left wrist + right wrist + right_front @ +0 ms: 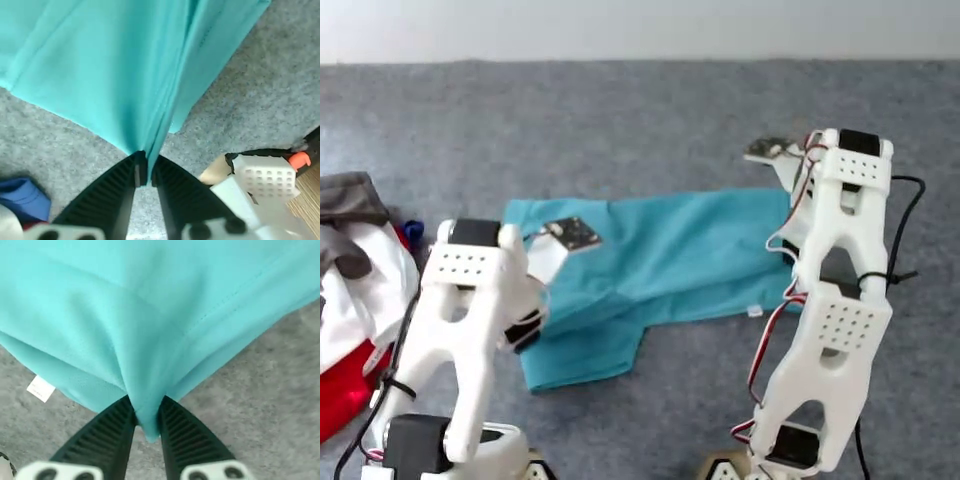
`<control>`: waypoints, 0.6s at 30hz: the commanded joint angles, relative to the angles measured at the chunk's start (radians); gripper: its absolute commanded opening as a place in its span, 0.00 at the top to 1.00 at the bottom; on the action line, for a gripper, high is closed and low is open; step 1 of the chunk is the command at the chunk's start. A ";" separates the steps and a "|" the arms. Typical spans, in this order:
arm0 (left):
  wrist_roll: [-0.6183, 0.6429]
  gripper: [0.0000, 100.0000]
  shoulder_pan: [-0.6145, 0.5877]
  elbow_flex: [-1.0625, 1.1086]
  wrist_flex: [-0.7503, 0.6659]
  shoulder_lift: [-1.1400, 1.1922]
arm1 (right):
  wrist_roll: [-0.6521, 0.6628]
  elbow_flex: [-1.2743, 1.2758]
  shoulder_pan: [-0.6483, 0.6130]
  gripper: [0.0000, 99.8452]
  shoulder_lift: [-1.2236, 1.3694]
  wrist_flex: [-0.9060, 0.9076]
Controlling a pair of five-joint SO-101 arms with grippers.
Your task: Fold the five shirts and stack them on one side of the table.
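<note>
1. The teal shirt (660, 260) lies spread across the middle of the grey counter (620, 110), between the two arms.
2. The left gripper (146, 172) is closed to a narrow gap on a fold of the teal shirt at the shirt's left end. The fabric fans out from the jaws.
3. The right gripper (146, 422) clamps a bunched fold of the same shirt at its right end, near a small white label (41, 388).
4. A pile of other shirts (355, 280), white, grey and red, sits at the left edge of the counter, just left of the left arm.
</note>
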 commanded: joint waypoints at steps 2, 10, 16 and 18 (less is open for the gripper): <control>-0.003 0.90 -0.011 -0.008 0.017 -0.072 | 0.009 0.002 0.030 0.84 -0.027 0.045; 0.055 0.84 -0.009 -0.008 0.011 -0.222 | 0.005 0.002 0.033 0.69 -0.151 0.045; 0.236 0.85 -0.005 -0.012 -0.097 -0.224 | 0.002 0.002 0.031 0.69 -0.249 0.042; 0.311 0.85 -0.003 -0.008 -0.163 -0.222 | -0.034 -0.003 0.012 0.69 -0.263 0.039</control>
